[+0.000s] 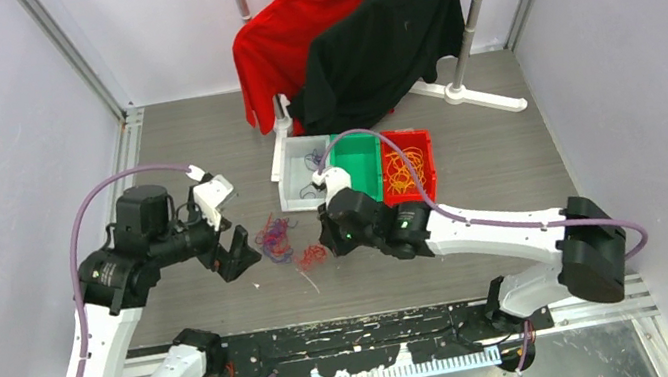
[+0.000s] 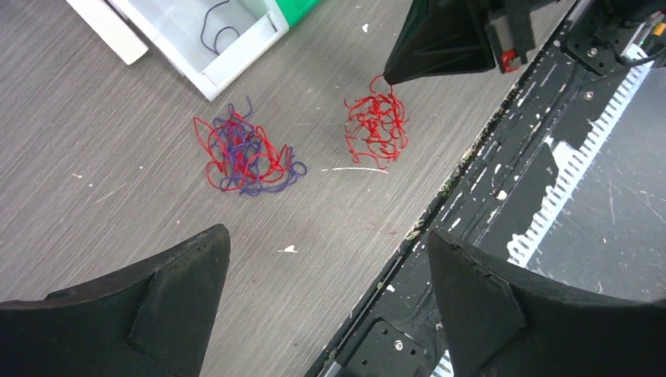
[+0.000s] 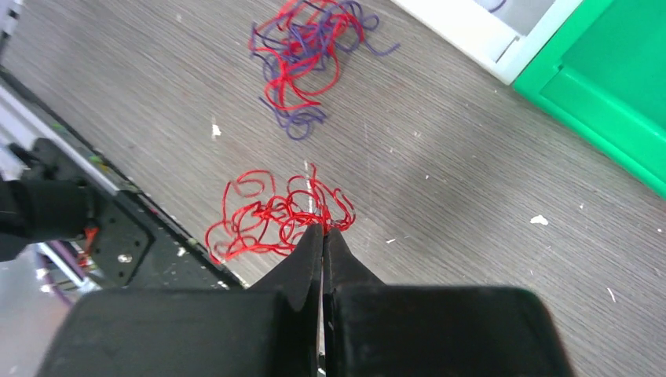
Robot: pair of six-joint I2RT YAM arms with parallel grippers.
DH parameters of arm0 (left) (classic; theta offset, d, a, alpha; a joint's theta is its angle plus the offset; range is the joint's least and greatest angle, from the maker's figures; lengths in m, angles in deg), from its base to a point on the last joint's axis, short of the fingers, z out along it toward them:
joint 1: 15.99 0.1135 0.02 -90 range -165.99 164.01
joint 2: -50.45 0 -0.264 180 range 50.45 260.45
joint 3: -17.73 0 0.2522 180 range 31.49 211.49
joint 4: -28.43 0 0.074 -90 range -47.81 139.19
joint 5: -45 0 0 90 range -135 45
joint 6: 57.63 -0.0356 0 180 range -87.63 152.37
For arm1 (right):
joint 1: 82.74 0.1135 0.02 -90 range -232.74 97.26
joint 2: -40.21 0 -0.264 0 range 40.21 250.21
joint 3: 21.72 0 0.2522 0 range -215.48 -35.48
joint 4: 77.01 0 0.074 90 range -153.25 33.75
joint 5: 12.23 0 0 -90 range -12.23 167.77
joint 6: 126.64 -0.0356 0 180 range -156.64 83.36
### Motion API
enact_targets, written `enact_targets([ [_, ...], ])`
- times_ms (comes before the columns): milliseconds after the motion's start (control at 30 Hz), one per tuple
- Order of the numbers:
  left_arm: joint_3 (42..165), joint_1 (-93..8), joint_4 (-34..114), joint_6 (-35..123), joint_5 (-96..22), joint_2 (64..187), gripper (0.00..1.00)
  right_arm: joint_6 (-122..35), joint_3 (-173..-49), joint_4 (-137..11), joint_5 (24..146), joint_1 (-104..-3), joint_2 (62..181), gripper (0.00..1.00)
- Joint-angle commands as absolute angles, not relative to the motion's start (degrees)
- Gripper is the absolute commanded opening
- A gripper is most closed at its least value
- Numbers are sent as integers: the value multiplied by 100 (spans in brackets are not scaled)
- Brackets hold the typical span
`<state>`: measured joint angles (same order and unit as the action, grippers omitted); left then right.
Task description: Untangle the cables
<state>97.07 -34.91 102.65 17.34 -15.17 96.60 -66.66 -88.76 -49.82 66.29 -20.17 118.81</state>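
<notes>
One small bunch of cables lies on the grey table. A tangle of red and purple cables (image 1: 274,238) (image 2: 245,155) (image 3: 306,55) sits to the left. A bunch of red cables (image 1: 312,256) (image 2: 377,129) (image 3: 267,220) hangs in the air near the table's front edge. My right gripper (image 1: 326,242) (image 3: 324,229) is shut, its tips pinching strands at the top of the red bunch. My left gripper (image 1: 237,254) (image 2: 326,239) hovers open to the left of the mixed tangle, with nothing between its fingers.
Behind the bunches stand a white bin (image 1: 296,195) holding a purple wire, a green bin (image 1: 359,166) and a red bin (image 1: 416,140) with yellow-orange wires. A rack with a red shirt (image 1: 271,41) and a black shirt (image 1: 384,49) stands at the back. The black front rail (image 1: 363,331) borders the table.
</notes>
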Motion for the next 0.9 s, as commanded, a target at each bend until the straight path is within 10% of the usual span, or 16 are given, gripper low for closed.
enact_targets([
  [0, 9775, -3490, 10231, 1607, -964, 9510, 95, -6918, -9314, -4582, 6766, -2007, 11476, 1],
  [567, 8383, -3951, 8482, 1929, -815, 9742, 88, -7366, -10193, -5359, 7332, -1910, 11913, 1],
  [867, 8366, -4043, 8439, 1488, -941, 9880, 39, -7780, -9805, -5669, 7824, -1910, 11723, 1],
])
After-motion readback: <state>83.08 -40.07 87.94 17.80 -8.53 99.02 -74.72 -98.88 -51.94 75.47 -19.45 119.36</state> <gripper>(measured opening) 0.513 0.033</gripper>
